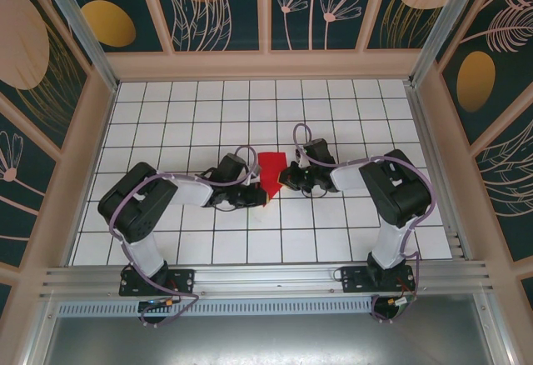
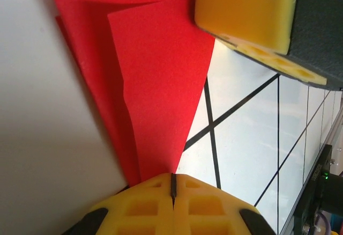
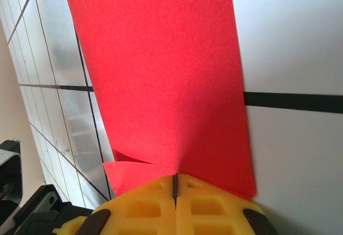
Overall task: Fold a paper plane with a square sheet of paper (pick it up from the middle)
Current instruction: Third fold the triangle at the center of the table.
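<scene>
Enclosure: patterned walls (image 1: 216,7) of dark panels with pale leaves and gold discs stand around my workspace on three sides.
Table: the white gridded table (image 1: 166,123) lies flat under me, black lines marking its tiles.
Arms: my left arm (image 1: 141,202) and my right arm (image 1: 400,186) bend in from the near rail, and their wrists meet near the middle of the grid.
Paper: the red paper sheet (image 1: 271,173) lies at the centre of the table between my two claws. It is partly folded, with a straight far edge and a point aimed at the near rail.
Folds: from my left wrist the red paper sheet (image 2: 161,85) shows one flap lying over another, narrowing towards my fingertips. From my right wrist the red paper sheet (image 3: 161,74) spreads broad, with a small corner turned out beside my fingers.
Left claw: my left claw (image 1: 254,197) is clenched at the paper's left edge. The left wrist view shows my left claw (image 2: 172,177) with yellow tips pressed together where the paper's narrow end meets their seam. I cannot tell whether the paper is nipped between them.
Right claw: my right claw (image 1: 286,178) is clenched at the paper's right edge. The right wrist view shows my right claw (image 3: 175,177) with tips together and the paper running up to their seam. I cannot tell if it is pinched there either.
Pad: my right claw's yellow pad (image 2: 246,9) sits beside the paper in my left wrist's view.
</scene>
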